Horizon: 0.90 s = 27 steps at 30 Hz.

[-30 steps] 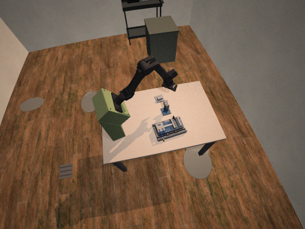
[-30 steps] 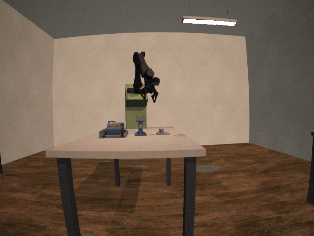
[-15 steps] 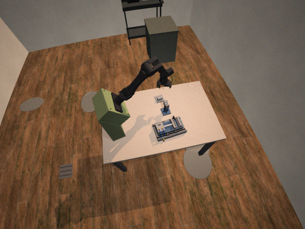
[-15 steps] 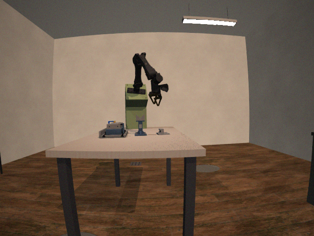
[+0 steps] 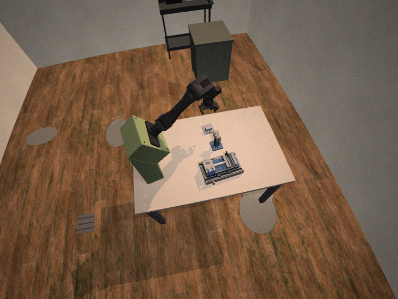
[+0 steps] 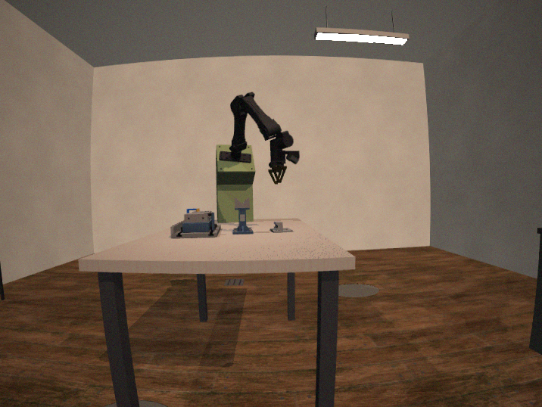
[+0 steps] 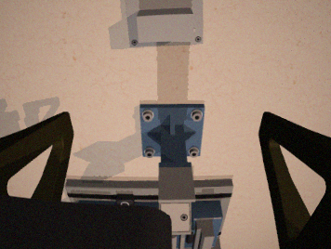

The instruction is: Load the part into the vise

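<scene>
High above the desk (image 6: 263,256), the hand (image 6: 276,175) hangs released and empty over the part (image 7: 165,1) resting on its infeed plate (image 7: 185,36), beside the V-block (image 7: 170,132).

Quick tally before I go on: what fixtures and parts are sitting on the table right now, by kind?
Vise: 1
V-block stand: 1
Infeed plate: 1
Part block on that plate: 1
Total: 4
The gripper hangs open above the table, holding nothing.
</scene>
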{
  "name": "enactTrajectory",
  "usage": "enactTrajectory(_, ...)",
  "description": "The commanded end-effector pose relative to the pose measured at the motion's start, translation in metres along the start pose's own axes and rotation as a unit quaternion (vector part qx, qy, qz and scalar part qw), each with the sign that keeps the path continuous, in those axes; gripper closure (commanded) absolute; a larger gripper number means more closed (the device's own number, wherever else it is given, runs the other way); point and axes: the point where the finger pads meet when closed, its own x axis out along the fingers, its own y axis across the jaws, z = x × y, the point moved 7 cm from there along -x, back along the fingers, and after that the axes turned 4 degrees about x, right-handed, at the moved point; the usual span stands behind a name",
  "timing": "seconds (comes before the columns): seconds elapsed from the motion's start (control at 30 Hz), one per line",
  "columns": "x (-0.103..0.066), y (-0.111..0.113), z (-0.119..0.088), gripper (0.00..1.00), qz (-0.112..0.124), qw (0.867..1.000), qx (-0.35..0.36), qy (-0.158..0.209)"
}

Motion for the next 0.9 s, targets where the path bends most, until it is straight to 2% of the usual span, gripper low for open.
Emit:
enactTrajectory(0.0, -0.0193, -0.0113, 0.0018, 0.00, -0.012, 1.000, -0.024, -0.001)
enactTrajectory(0.17, -0.0182, -0.0102, 0.0028, 0.00, -0.009, 1.000, -0.026, -0.003)
enactTrajectory(0.2, -0.0182, -0.0101, 0.0030, 0.19, -0.009, 1.000, -0.026, -0.004)
enactTrajectory(0.87, -0.0182, -0.0101, 0.0031, 0.19, -0.009, 1.000, -0.025, -0.004)
